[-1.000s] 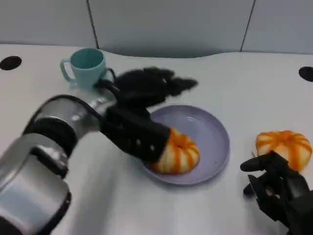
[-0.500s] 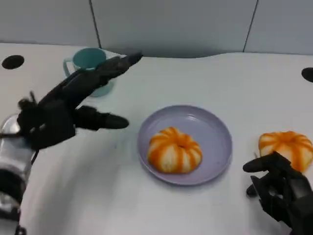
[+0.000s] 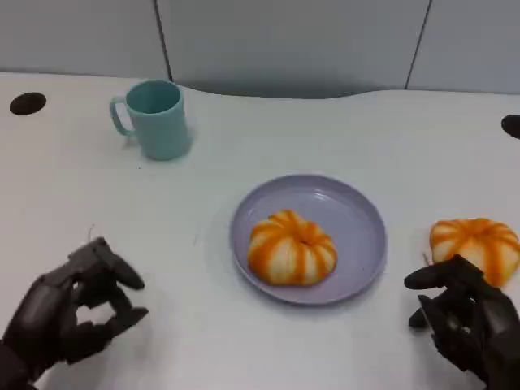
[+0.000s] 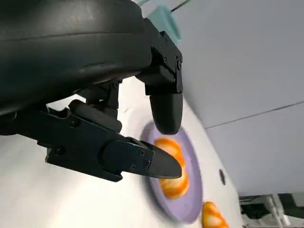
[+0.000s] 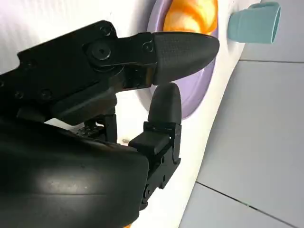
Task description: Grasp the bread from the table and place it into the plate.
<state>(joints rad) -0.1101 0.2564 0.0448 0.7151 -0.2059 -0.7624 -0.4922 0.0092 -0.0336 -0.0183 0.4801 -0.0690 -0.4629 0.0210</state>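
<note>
Bread [image 3: 291, 249] on plate [image 3: 358, 213] — well apart from fingers [image 3: 122, 275]

No readable text, labels, brands or numbers on anything in view.

Bright, even light is falling from overhead, and the white desk [image 3: 244, 341] is showing only faint, soft shadows. The head view is looking slightly soft. In the left wrist view, the plate [image 4: 192, 199] beyond the fingers is smearing with blur.
</note>
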